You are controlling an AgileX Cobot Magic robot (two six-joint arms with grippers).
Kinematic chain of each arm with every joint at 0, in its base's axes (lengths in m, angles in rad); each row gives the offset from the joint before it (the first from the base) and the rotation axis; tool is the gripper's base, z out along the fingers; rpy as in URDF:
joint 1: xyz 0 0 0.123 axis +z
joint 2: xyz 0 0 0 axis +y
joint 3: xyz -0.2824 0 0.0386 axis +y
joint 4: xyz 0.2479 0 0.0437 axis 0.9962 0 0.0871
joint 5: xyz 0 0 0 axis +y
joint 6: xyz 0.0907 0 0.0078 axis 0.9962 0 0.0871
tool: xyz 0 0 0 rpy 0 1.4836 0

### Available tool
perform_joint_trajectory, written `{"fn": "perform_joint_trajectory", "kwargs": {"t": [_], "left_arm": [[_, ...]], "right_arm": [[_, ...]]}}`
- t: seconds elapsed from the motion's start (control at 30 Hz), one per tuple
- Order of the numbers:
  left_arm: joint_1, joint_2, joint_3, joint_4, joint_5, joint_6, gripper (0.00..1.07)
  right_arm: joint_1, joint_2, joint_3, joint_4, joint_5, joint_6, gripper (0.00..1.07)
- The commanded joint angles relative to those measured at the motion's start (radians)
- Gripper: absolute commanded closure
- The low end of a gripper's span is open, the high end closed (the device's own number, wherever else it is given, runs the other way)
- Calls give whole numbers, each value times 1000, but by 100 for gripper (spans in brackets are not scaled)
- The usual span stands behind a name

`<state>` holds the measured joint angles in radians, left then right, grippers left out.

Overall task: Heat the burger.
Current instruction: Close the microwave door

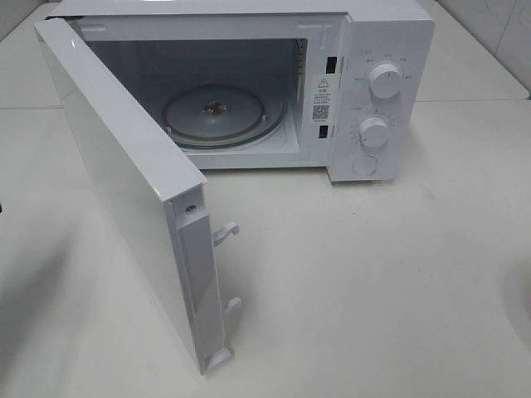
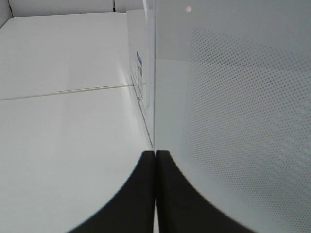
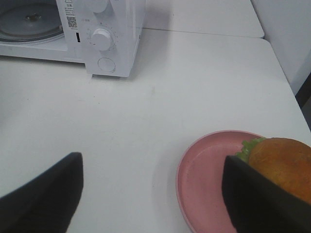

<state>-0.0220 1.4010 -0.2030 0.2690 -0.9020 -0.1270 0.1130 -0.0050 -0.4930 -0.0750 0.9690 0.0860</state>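
The burger (image 3: 284, 165), with a golden-brown bun and green lettuce, lies on a pink plate (image 3: 204, 179) and shows only in the right wrist view. My right gripper (image 3: 150, 165) is open and empty; one finger hides part of the burger. The white microwave (image 1: 390, 33) stands at the back with its door (image 1: 124, 182) swung wide open and its glass turntable (image 1: 220, 116) bare. My left gripper (image 2: 155, 194) is shut, its dark fingers pressed together close to the door's outer face (image 2: 233, 121). Neither gripper shows in the exterior high view.
The open door juts toward the front left, with its latch hooks (image 1: 224, 235) on the free edge. Two knobs (image 1: 385, 80) sit on the microwave's right panel. The microwave also shows in the right wrist view (image 3: 121, 29). The white table's right edge is near the plate.
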Motion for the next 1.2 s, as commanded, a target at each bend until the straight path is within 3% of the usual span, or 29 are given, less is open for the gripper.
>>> {"fn": "perform_joint_trajectory", "kwargs": {"t": [0.03, 0.23, 0.27, 0.37, 0.57, 0.7, 0.93, 1.03, 1.2], "left_arm": [[2, 35, -36, 49, -31, -19, 107], [2, 116, -84, 149, -66, -26, 107], [2, 139, -107, 184, -72, -54, 107], [2, 167, -128, 190, -75, -92, 107], [-45, 202, -157, 186, -74, -80, 107], [-127, 258, -199, 127, -74, -79, 107], [-201, 309, -223, 87, -75, -80, 107], [-247, 334, -223, 13, -76, -63, 107], [-296, 359, -236, -18, -76, -36, 107]], "right_arm": [[-5, -27, 2, -3, -9, -3, 32], [-5, -27, 2, -3, -9, -3, 32], [-5, -27, 2, -3, -9, -3, 32], [-5, -27, 2, -3, -9, -3, 32], [-5, -27, 2, -3, -9, -3, 32], [-5, -27, 2, -3, -9, -3, 32], [-5, -27, 2, -3, -9, -3, 32], [-5, -27, 2, -3, -9, -3, 32], [-5, -27, 2, -3, -9, -3, 32]]}}
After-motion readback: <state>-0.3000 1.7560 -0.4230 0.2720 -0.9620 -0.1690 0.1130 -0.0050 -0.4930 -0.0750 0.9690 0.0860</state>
